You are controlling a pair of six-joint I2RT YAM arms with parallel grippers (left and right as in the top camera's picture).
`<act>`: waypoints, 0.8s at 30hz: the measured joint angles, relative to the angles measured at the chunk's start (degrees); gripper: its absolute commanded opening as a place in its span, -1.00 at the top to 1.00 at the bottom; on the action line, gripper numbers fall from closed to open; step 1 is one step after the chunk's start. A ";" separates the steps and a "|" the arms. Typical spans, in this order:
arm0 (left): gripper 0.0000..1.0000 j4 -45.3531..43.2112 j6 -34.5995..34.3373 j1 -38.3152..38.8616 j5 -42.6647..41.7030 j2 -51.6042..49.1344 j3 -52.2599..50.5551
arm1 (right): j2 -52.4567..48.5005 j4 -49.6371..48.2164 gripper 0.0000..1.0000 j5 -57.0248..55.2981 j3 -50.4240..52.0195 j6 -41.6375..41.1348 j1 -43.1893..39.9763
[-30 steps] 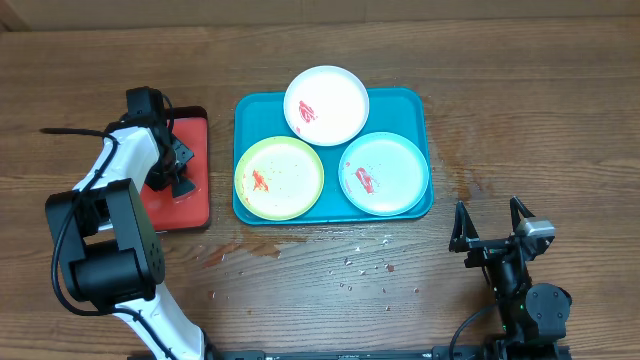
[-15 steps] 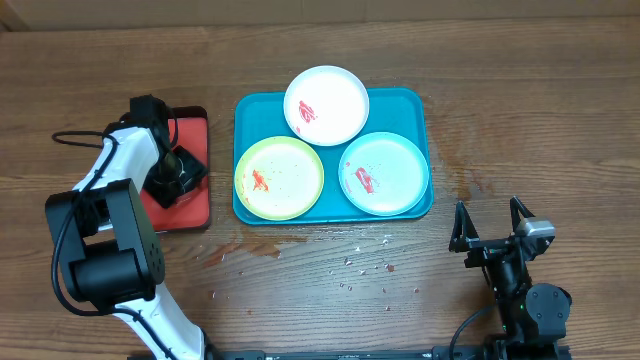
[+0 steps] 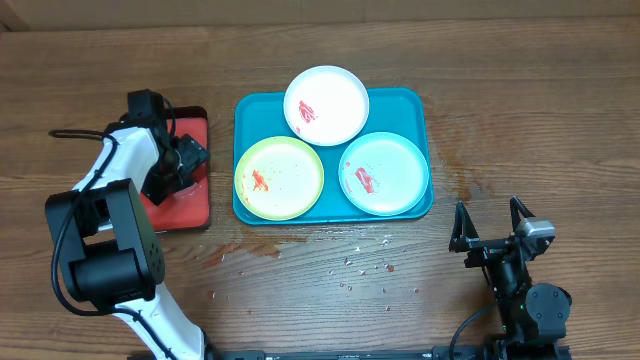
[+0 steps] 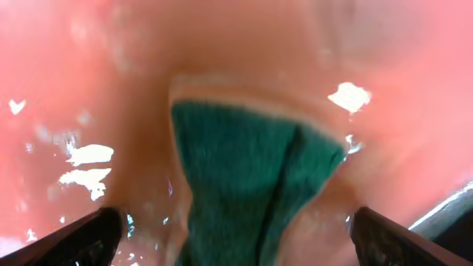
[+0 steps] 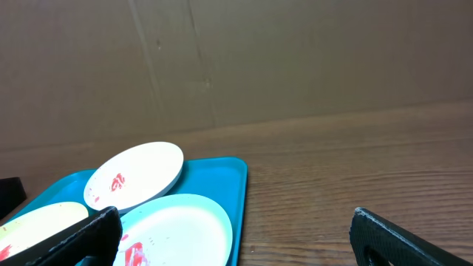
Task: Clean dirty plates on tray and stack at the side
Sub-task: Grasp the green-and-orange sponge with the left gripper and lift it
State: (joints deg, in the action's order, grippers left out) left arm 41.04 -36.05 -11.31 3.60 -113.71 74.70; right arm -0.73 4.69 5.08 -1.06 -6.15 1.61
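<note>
**Step in hand.** The task is judged to be at its opening stage: the cleaning tool is being taken up, and no plate has been wiped. The left fingers (image 4: 81, 236) are positioned over the small red tray (image 3: 185, 205) at the left of the overhead frame. In the left wrist view they are spread wide, one tip at each lower corner of the frame. A green sponge (image 4: 244, 185) lies on the red surface between and ahead of them and is not clamped. The right fingers (image 5: 414, 236) are also spread wide and hold nothing. They are parked above the bench (image 3: 300, 290) at the lower right of the overhead frame, well apart from the plates.

**Location of the work.** The teal tray (image 3: 250, 110) is placed at the centre of the overhead frame. Three plates are carried on it:
- the white plate (image 3: 335, 95) at the top, overhanging the upper rim;
- the yellow-green plate (image 3: 290, 180) at lower left;
- the pale teal plate (image 3: 395, 175) at lower right.

A red smear is seen on each. No stack is formed at the side.

**Next move.** The left fingers should be lowered around the sponge and closed on it. The sponge should then be carried rightward to the nearest plate, the yellow-green one. A steadying hold by the right fingers is likely to be required, as the light plates may slide.

**Markings.** No brand, label or writing can be read in any view.
</note>
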 measured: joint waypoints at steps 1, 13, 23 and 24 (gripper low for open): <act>-1.00 -0.39 0.00 0.00 0.28 0.00 0.00 | 0.00 -0.02 -1.00 0.00 0.00 0.02 0.00; 0.73 0.42 -0.09 0.02 1.64 0.00 0.00 | 0.00 -0.04 -1.00 0.00 0.00 0.04 -0.02; 0.92 14.88 0.52 0.02 1.81 0.02 10.36 | -0.02 -0.07 -1.00 0.00 0.00 0.00 0.00; 0.92 17.07 0.68 0.02 1.81 0.02 12.90 | -0.02 -0.04 -1.00 0.00 0.00 0.00 0.00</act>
State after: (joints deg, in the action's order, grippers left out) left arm 58.11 -35.38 -11.29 5.41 -113.69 87.59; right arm -0.75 4.64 5.08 -1.06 -6.15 1.61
